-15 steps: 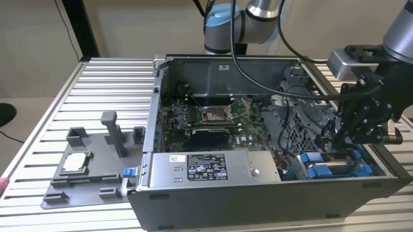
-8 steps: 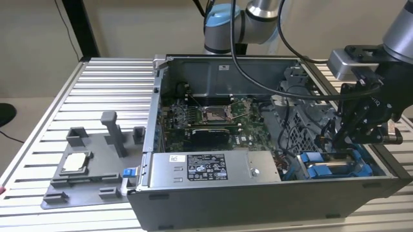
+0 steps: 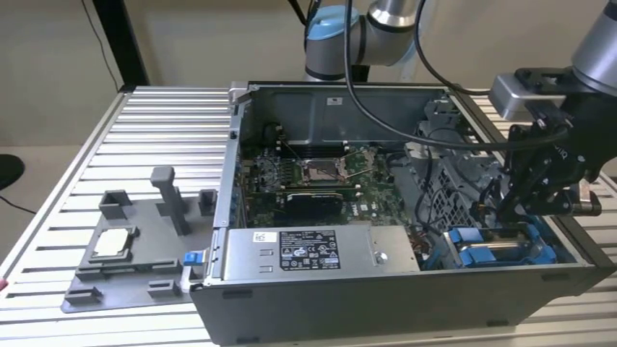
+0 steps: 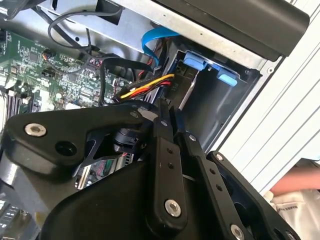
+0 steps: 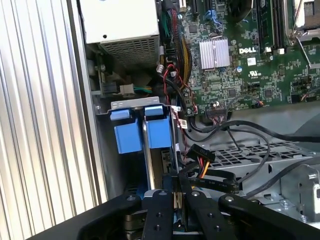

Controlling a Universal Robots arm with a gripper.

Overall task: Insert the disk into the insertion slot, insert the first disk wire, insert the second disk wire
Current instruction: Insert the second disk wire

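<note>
The disk [image 3: 487, 251] sits in its bright blue frame inside the insertion slot [image 3: 540, 249] at the case's front corner, on the exterior view's right. The frame's blue tabs [image 5: 159, 131] [image 4: 194, 62] show in both wrist views. My gripper [image 3: 516, 206] hangs just above the slot, and its fingers [image 5: 172, 186] [image 4: 164, 114] are pressed together with nothing plainly between them. A black connector on yellow, red and black wires [image 5: 200, 154] [image 4: 150, 86] lies right beside the fingertips. A flat blue cable [image 4: 156, 39] curves near the bay.
The open computer case [image 3: 386, 303] stands on a ribbed aluminium table [image 3: 144, 130], with the motherboard [image 3: 313, 177] and power supply [image 3: 318, 249] inside. A grey fixture tray [image 3: 126, 275] lies on the exterior view's left. A person's arm [image 4: 297, 180] shows beyond the case.
</note>
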